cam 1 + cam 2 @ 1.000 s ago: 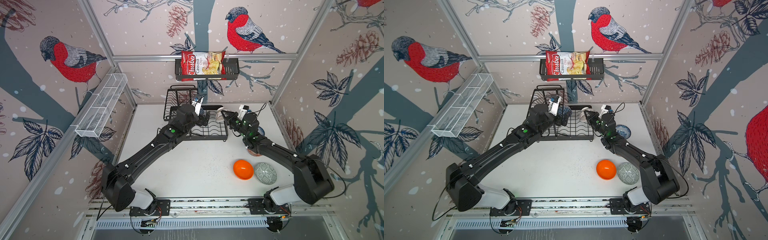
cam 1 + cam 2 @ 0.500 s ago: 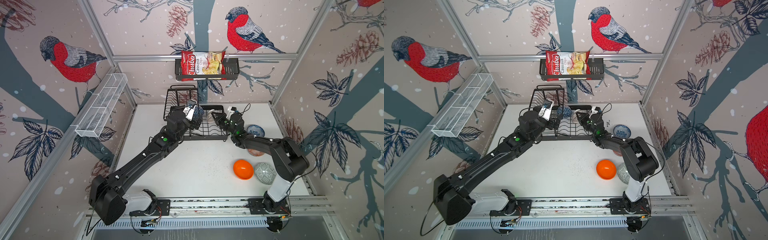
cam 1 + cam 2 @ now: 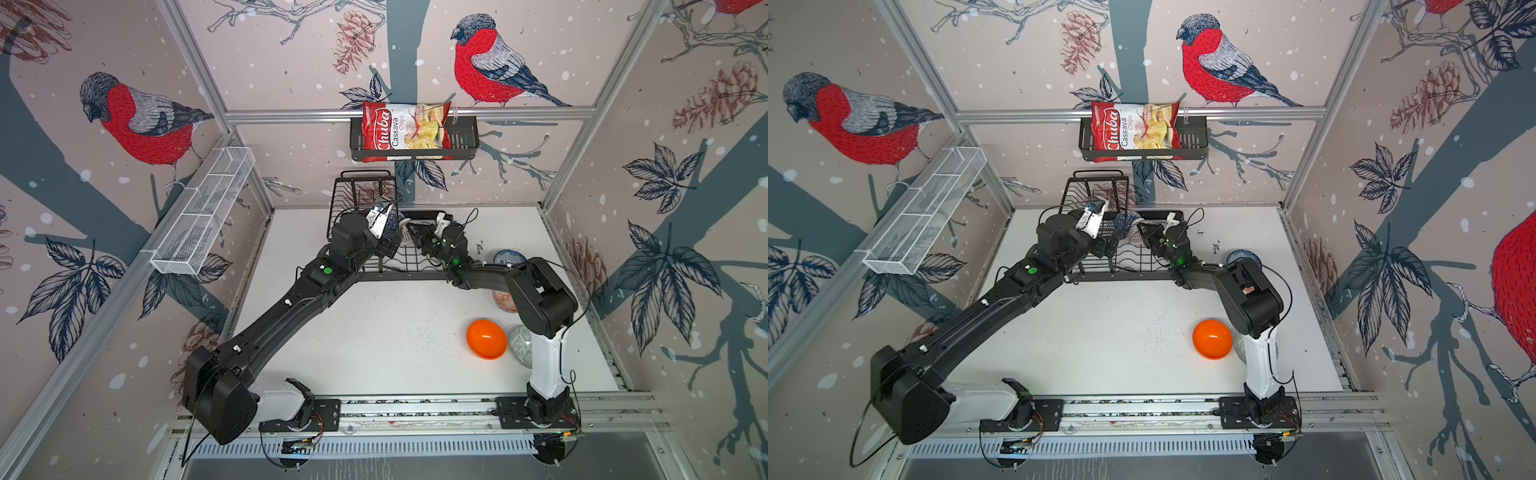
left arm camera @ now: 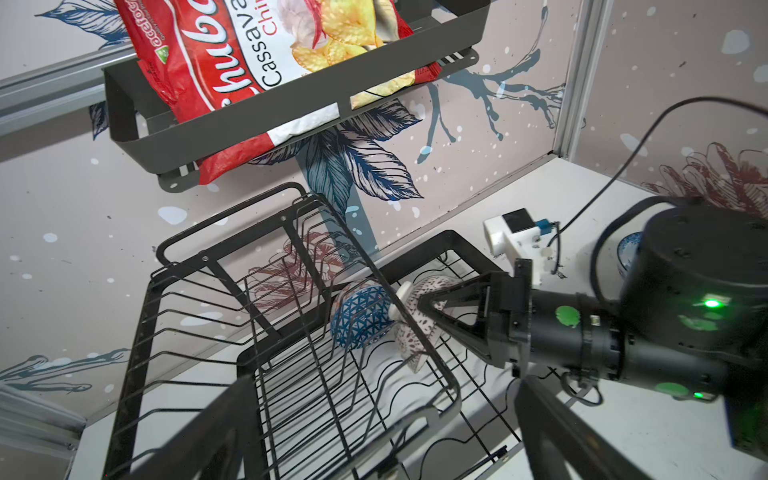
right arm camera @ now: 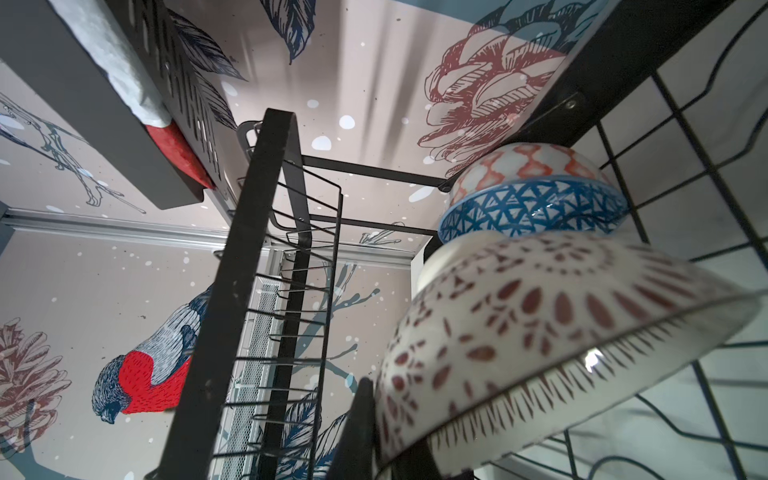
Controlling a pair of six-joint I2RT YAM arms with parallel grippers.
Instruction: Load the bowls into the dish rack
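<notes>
Right pincer (image 4: 420,306) is clenched on the rim of the black-white radial bowl (image 4: 409,347), which is white with dark petal marks fanning from its foot. The round bowl is moving on edge over the dish rack's (image 4: 453,386) lower tier. Its foot faces the dark blue geometric bowl (image 4: 361,320) and its mouth faces the right arm. Left pincer (image 4: 384,386) gapes empty.

The dish rack (image 3: 403,275) is black. The triangle bowl (image 4: 361,318) is blue and white, the radial bowl (image 5: 540,332) white with dark marks, the orange bowl (image 3: 486,338) plain.
</notes>
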